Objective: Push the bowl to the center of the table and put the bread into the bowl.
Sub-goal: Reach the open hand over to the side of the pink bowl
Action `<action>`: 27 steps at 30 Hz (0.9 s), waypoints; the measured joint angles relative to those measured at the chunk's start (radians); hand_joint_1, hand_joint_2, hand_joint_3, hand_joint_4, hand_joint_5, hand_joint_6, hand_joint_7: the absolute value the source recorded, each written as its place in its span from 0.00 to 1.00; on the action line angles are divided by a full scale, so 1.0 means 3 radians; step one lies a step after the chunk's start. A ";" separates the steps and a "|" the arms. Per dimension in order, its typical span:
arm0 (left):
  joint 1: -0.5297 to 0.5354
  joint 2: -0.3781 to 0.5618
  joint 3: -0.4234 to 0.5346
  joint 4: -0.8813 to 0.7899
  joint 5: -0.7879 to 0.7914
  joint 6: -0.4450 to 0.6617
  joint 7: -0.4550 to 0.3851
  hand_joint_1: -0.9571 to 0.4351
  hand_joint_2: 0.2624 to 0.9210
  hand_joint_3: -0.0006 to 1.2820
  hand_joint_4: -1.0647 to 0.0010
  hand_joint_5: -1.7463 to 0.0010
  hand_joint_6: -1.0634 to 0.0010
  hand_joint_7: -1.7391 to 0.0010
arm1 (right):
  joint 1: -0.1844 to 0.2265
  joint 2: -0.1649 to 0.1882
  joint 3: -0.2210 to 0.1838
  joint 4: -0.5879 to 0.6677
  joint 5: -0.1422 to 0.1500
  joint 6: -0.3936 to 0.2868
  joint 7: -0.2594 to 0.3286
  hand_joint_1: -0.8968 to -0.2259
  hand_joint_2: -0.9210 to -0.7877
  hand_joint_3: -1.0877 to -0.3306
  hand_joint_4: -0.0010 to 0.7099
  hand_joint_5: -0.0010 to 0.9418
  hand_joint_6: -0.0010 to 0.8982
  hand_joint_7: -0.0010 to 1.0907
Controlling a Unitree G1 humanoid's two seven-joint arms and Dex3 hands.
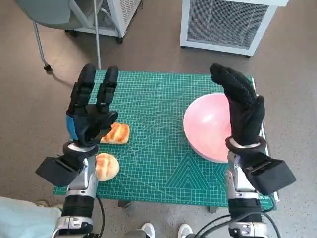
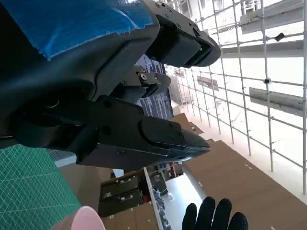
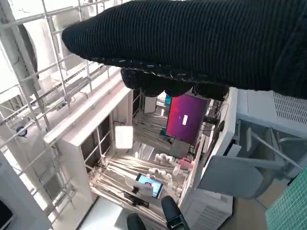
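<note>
We see a pink bowl point(image 1: 210, 126) that looks smooth and a bit shiny, like plastic. The green mat point(image 1: 158, 144) under it is flat and dull, with thin pale lines printed all over it. The two pieces of bread point(image 1: 115, 134) look dry and rough, with brown toasted crusts. Our right hand point(image 1: 242, 111) wears a black knitted glove, soft and bumpy like wool. Our left hand point(image 1: 91, 111) is hard black plastic, mostly dull, and the blue tape point(image 2: 72, 21) on its back is smooth and wrinkled. The floor point(image 1: 163, 59) is grey and matt. The white box point(image 1: 225, 22) has a fine mesh front.
</note>
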 measured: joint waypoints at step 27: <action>0.0146 0.0023 -0.0011 -0.0124 -0.0017 0.0013 -0.0008 0.59 1.00 0.08 0.69 1.00 0.53 1.00 | 0.0365 -0.0505 -0.0791 0.0299 -0.0343 -0.0374 -0.0665 0.59 0.00 0.35 0.41 0.00 0.00 0.56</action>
